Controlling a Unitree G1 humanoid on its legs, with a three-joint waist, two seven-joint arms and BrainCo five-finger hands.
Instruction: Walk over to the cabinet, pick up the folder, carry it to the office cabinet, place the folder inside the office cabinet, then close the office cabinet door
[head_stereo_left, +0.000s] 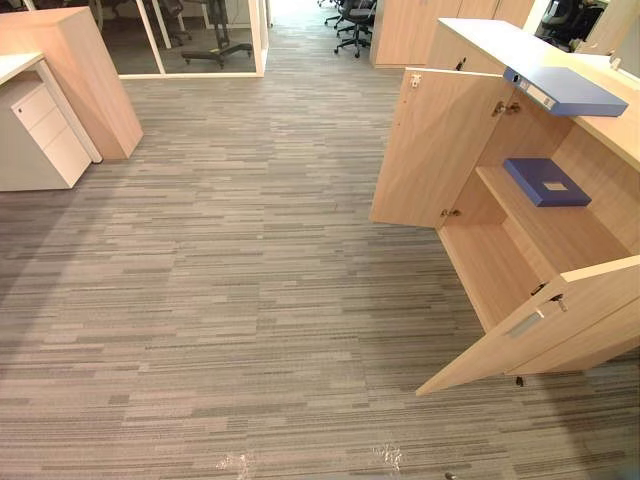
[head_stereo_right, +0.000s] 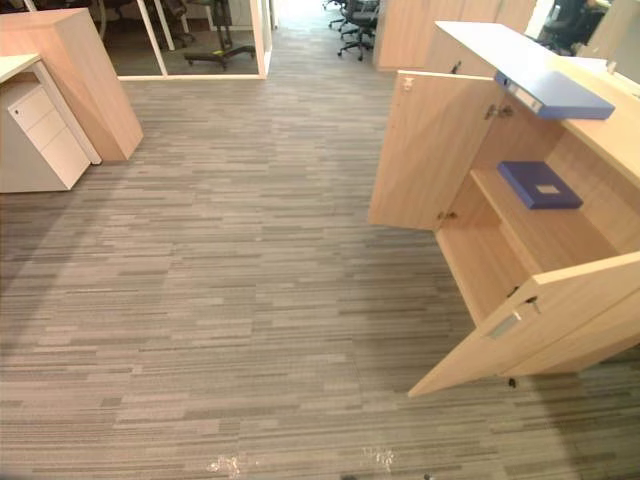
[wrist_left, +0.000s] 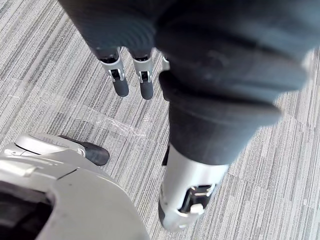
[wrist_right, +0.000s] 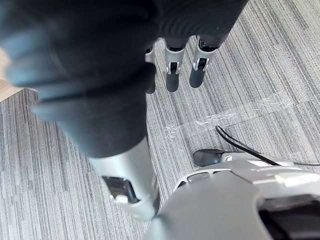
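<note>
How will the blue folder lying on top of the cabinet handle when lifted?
The blue folder looks thick and flat-sided, so it is probably stiff, not floppy. Its smooth cover may slip when gripped. Its spine edge appears to overhang the cabinet top, likely offering a grip.

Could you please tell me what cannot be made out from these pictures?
- cabinet: right part cut off by the edge in both eye views.
- Its lower compartment: partly hidden behind the near door.
- shelf folder: print too small to read.
- left robot hand, right robot hand: palms hidden by their covers in the wrist views.
</note>
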